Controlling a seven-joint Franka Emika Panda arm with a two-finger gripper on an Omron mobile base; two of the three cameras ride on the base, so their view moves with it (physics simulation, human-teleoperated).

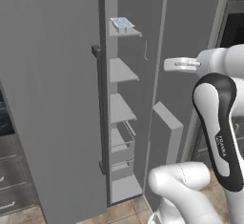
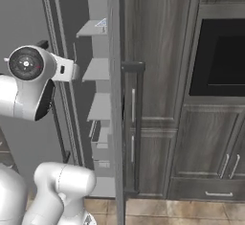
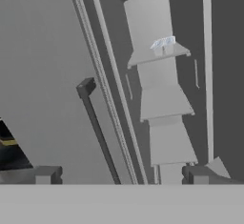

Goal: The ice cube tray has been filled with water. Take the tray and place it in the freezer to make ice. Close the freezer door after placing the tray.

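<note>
My end effector [image 3: 119,175] is spread wide, grasping nothing; the flat white tray [image 1: 122,23] with glossy blue cells sits on a pale shelf [image 1: 126,31] in the matte grey freezer [image 1: 143,99].

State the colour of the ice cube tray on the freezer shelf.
White with light-blue cells; the ice cube tray shows best in the left base view.

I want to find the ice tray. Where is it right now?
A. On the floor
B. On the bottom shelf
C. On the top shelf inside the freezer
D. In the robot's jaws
C: the tray sits on the top shelf of the open freezer, with more shelves below it, and the gripper has its jaws open and empty.
</note>
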